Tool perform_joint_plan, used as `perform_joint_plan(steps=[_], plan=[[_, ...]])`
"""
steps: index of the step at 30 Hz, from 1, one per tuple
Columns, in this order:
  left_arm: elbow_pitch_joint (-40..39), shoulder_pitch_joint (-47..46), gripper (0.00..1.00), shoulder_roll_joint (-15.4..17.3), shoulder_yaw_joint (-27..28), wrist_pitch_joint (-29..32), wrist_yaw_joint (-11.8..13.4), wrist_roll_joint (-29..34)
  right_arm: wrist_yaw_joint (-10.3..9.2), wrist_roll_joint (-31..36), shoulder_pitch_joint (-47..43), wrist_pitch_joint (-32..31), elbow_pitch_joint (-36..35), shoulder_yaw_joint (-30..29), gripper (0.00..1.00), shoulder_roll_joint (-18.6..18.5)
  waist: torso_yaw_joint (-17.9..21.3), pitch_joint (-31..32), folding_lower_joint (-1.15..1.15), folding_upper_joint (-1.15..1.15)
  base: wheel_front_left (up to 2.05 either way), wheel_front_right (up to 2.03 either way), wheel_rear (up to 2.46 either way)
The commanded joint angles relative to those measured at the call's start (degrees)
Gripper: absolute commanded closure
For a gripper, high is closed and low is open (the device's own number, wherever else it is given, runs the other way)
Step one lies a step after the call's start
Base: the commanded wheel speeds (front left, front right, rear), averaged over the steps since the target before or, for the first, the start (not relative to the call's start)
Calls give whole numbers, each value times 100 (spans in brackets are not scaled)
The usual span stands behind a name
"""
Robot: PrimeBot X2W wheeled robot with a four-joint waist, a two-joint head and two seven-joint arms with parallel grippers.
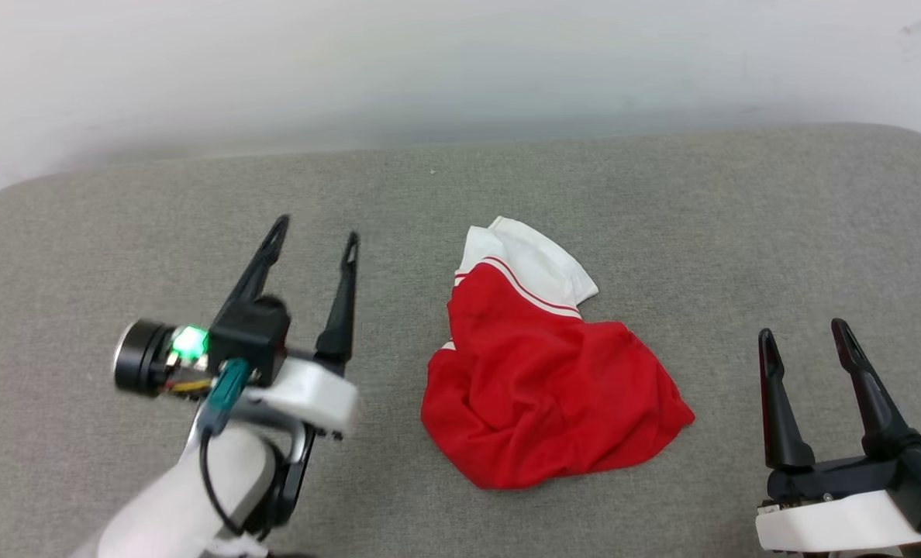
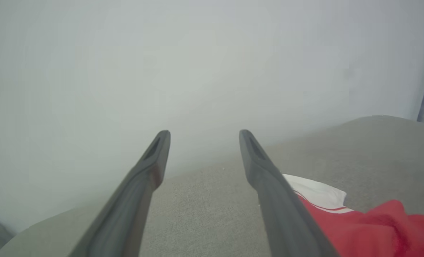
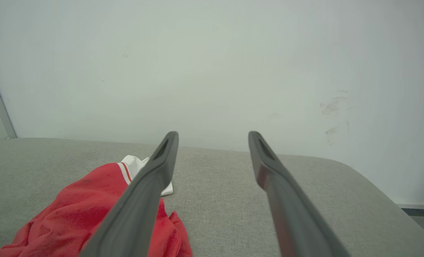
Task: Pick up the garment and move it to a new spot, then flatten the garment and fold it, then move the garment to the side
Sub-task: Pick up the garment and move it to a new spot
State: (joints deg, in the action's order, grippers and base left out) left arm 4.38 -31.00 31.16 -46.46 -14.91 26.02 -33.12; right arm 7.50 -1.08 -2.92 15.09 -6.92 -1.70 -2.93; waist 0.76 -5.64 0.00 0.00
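The garment [image 1: 542, 380] lies crumpled in a heap near the middle of the grey cushioned surface [image 1: 662, 217], red body toward me and a white sleeve with red stripes at its far end. No lettering shows. My left gripper [image 1: 315, 232] hovers open to the garment's left, apart from it, nothing between its fingers. My right gripper [image 1: 805, 329] stands open at the lower right, also clear of the cloth. In the left wrist view the garment [image 2: 369, 225] lies to the right of the open left gripper [image 2: 204, 132]. In the right wrist view the garment [image 3: 87, 207] lies left of the open right gripper [image 3: 213, 134].
A pale wall [image 1: 460, 70] rises straight behind the surface's far edge. The surface's corners are rounded at the far left and far right. Bare grey fabric [image 1: 119, 232] stretches to both sides of the garment.
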Motion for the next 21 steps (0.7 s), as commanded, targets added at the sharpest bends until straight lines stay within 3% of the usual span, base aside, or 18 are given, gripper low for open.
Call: perform_joint_plan(steps=[1,5,10,13,21], plan=[[-117,381,0,-44,249,-29,120,184,-2,-61,-84,13,11,-13,0,7,-52,29,0,0,0,0,0],[-381,1102,0,-225,968,-28,276,607,-2,-159,-96,13,39,-17,0,7,-100,56,0,0,0,0,0],[-600,1876,0,-587,1754,-29,210,1064,-2,-282,-154,13,97,-38,0,7,-132,93,0,0,0,0,0],[-698,2268,0,-850,2150,-29,35,1283,-2,-363,-186,12,141,-27,0,7,-133,112,0,0,0,0,0],[-602,2907,0,-1473,3023,-29,-718,1799,-2,-574,-277,13,298,28,0,7,-112,152,0,0,0,0,0]])
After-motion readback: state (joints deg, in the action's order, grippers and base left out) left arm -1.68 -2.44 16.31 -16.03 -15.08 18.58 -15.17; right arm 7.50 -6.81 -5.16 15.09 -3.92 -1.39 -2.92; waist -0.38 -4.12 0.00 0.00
